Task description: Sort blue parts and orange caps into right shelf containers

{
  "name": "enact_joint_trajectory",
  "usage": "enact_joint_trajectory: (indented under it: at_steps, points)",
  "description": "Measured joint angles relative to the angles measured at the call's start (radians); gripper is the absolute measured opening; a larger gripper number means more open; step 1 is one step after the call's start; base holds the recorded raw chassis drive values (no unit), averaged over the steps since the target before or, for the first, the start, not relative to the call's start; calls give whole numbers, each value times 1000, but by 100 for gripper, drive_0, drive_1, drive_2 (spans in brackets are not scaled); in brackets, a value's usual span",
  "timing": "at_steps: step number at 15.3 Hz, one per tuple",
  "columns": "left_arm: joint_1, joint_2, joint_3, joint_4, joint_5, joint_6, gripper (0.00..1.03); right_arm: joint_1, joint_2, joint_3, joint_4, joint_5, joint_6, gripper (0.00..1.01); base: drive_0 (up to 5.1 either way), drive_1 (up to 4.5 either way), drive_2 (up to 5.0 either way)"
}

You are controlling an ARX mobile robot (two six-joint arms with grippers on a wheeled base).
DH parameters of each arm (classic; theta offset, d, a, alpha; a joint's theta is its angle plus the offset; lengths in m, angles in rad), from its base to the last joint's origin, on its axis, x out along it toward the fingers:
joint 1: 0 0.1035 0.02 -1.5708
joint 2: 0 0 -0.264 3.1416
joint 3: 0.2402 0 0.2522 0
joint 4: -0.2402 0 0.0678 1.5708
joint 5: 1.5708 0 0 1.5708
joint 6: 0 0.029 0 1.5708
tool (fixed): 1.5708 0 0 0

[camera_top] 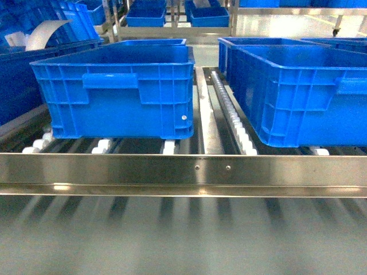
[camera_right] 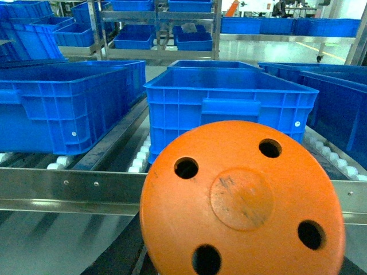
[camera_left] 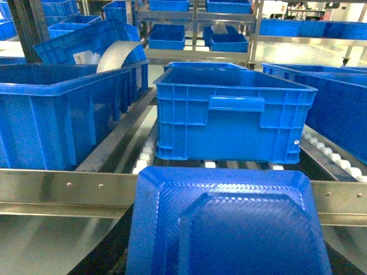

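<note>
A blue part [camera_left: 229, 229], a moulded square tray-like piece, fills the bottom of the left wrist view and hides my left gripper's jaws. It hangs before the shelf rail, facing a left shelf container. An orange cap [camera_right: 241, 200], round with several holes, fills the bottom of the right wrist view and covers my right gripper's jaws. It faces another blue crate [camera_right: 229, 109]. The head view shows two containers, one left [camera_top: 114, 91] and one right [camera_top: 304, 97], on the rollers. Neither gripper appears in the head view.
A steel front rail [camera_top: 183, 172] runs across the shelf edge, with white roller tracks [camera_top: 232, 117] between the crates. Another blue crate [camera_left: 57, 114] stands at far left, and a tilted crate with a curved white sheet [camera_left: 117, 54] is behind it. More crates sit on far racks [camera_top: 146, 14].
</note>
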Motion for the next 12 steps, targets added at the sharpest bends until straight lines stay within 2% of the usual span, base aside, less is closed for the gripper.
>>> enact_joint_trajectory:
  at_steps: [12]
  points:
    - [0,0,0,1,0,0,43,0,0,0,0,0,0,44,-1,411,-413]
